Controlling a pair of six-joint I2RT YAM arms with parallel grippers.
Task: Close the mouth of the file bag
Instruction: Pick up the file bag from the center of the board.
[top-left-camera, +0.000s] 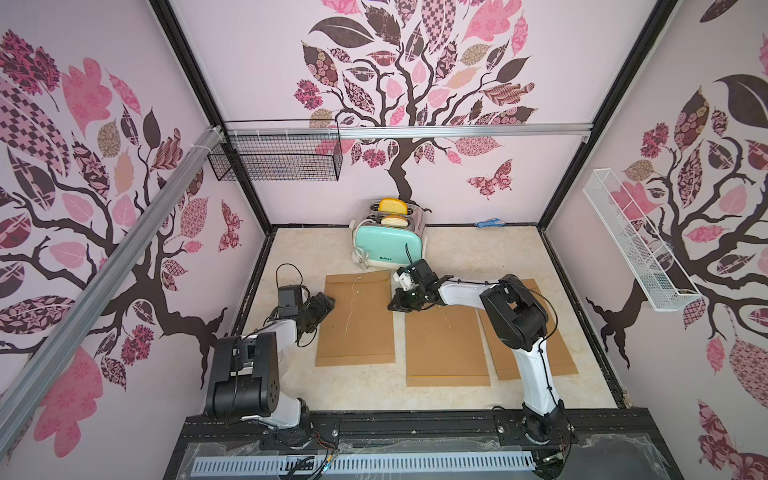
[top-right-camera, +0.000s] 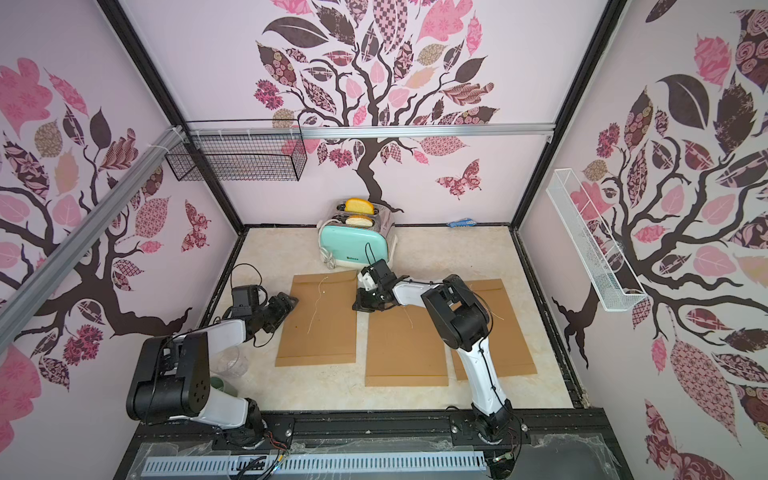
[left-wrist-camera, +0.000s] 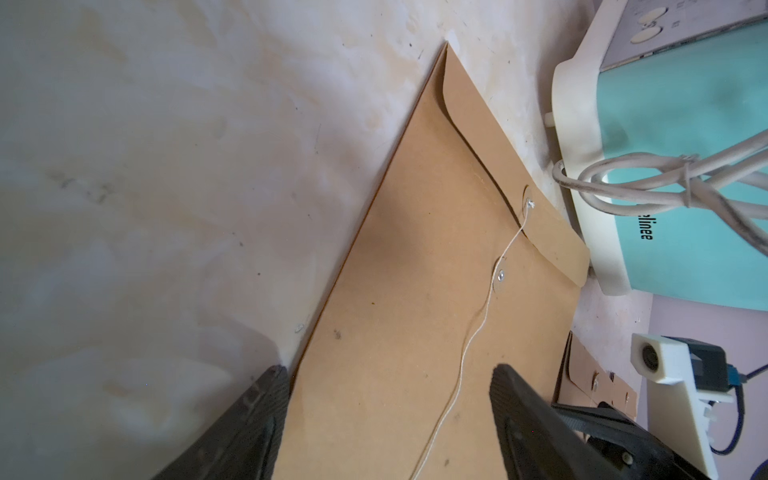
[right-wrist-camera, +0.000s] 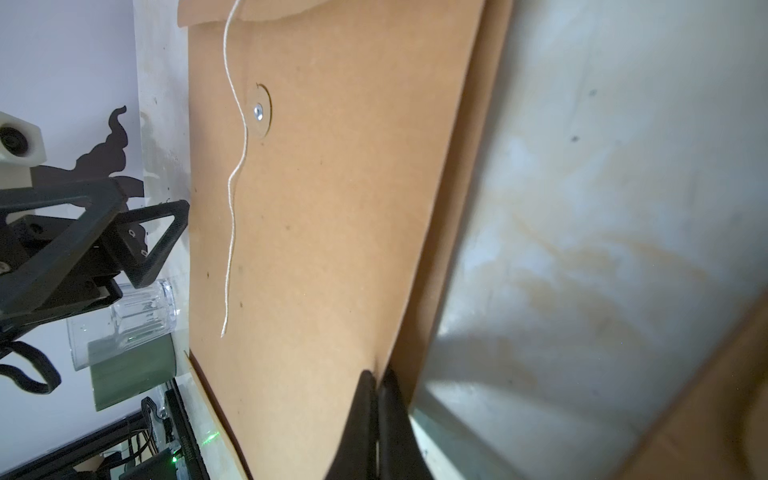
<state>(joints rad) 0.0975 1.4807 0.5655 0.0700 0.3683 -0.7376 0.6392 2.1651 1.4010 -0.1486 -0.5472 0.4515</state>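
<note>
You have the flap (left-wrist-camera: 515, 174) of the file bag (top-left-camera: 357, 328), lying flat in front of the toaster (top-left-camera: 388, 245), already folded down, but its string (left-wrist-camera: 469, 345) lies unwound, left gripper (left-wrist-camera: 390, 374) fingers apart, right gripper (right-wrist-camera: 376, 386) fingers together at the bag's edge, grip unclear

**Top views.** Light is even, diffuse and moderately bright, with no single source evident and no hard glare. Wide-angle distortion bows the frame posts (top-left-camera: 187, 62) and stretches the walls toward every edge. Shadows on the tabletop (top-left-camera: 365, 395) are faint and soft-edged. The toaster (top-left-camera: 390, 245), at 12 o'clock on the table, shows a pale sheen on its chrome side.

**Left wrist view.** Focus is sharp on the file bag (left-wrist-camera: 415, 291), which carries a broad soft shadow. The fingers (left-wrist-camera: 532, 424) of the left gripper (left-wrist-camera: 390, 368) are blurred.

**Right wrist view.** The tabletop is smeared and soft. The right gripper (right-wrist-camera: 376, 374) is a dark, unfocused silhouette, and a clear cup (right-wrist-camera: 137, 307) glints.
</note>
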